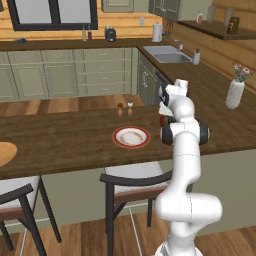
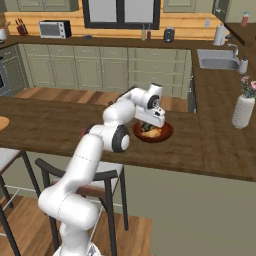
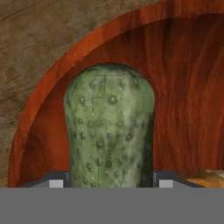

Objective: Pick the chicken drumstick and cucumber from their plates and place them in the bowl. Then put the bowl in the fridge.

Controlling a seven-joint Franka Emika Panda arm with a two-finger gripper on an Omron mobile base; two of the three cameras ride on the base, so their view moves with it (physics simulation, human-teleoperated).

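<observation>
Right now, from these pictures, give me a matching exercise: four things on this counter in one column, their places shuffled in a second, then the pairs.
Things:
1. cucumber
2. chicken drumstick
3. white red-rimmed plate
4. vase

Places:
A. upright on the counter, far right, holding flowers
B. lying in the bowl
C. between the fingertips of the hand, over the bowl
D. flat on the counter, left of the arm

Pairs: 1-C, 2-B, 3-D, 4-A
</observation>
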